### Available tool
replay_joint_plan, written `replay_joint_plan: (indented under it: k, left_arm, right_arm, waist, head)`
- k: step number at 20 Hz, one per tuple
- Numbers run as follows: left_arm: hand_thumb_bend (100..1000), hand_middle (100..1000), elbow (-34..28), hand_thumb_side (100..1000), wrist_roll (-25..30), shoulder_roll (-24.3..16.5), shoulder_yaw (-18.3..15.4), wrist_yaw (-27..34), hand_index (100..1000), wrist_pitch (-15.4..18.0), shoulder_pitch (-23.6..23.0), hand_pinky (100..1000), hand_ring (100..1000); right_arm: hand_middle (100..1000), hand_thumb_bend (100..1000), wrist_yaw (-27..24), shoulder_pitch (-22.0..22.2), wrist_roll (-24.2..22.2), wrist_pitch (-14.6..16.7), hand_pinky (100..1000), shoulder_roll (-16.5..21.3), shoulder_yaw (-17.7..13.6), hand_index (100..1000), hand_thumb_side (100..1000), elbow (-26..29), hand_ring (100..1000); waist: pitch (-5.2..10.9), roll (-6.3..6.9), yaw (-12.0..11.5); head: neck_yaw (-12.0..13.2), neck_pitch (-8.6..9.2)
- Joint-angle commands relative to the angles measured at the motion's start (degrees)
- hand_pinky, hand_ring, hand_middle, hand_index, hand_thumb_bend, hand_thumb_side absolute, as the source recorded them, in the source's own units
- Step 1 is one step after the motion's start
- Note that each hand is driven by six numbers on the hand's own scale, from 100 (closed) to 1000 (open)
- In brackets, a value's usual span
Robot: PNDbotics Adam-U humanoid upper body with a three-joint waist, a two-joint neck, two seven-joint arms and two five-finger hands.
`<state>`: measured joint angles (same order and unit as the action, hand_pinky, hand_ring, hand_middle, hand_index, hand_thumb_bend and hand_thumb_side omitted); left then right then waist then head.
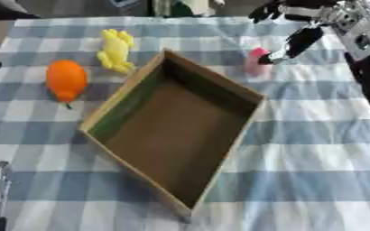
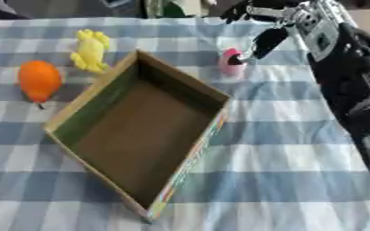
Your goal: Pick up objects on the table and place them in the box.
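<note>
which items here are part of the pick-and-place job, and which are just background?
Job:
- cardboard box, nothing visible inside
- orange object, left of box
- yellow toy, beyond box's left corner
- pink object, right of box
- right hand, reaching at pink object

Background:
- checked tablecloth
- unclear things past the far edge

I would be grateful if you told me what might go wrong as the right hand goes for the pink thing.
The right hand reaches the pink object with only a fingertip near its top, so it may tip or slide away. The object stands close to the box wall, so the fingers could nudge the box. The box is empty; the orange and yellow toys remain.
</note>
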<state>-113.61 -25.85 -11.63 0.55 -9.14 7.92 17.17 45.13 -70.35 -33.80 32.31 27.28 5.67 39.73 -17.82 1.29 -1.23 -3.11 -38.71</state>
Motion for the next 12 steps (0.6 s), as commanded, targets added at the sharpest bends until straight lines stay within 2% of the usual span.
replay_joint_plan:
  k: [1,5,12]
  left_arm:
    - [100,586,-1.0,732,0.3,-0.9,0.0,0.1,818,0.0,0.6,525,592]
    - [100,586,-1.0,733,0.3,-0.8,0.1,0.2,818,0.0,0.7,525,593]
    - [100,586,-1.0,733,0.5,-0.6,0.1,0.2,817,0.1,0.8,526,593]
  right_arm:
    - [774,539,-1.8,-0.6,-13.6,11.5,861,1.5,0.0,941,440,0.8,890]
    - [745,517,-1.8,0.1,-13.4,10.6,842,1.7,0.3,912,453,0.9,873]
    - [718,497,4.9,1.4,-7.6,9.9,826,0.7,0.8,850,432,-1.0,856]
  waist:
    - [1.01,-0.1,0.0]
    - [0.9,-0.2,-0.1]
    - [0.63,-0.1,-0.5]
  head:
    - [0.2,0.52]
    - [0.3,0.76]
    - [0.0,0.98]
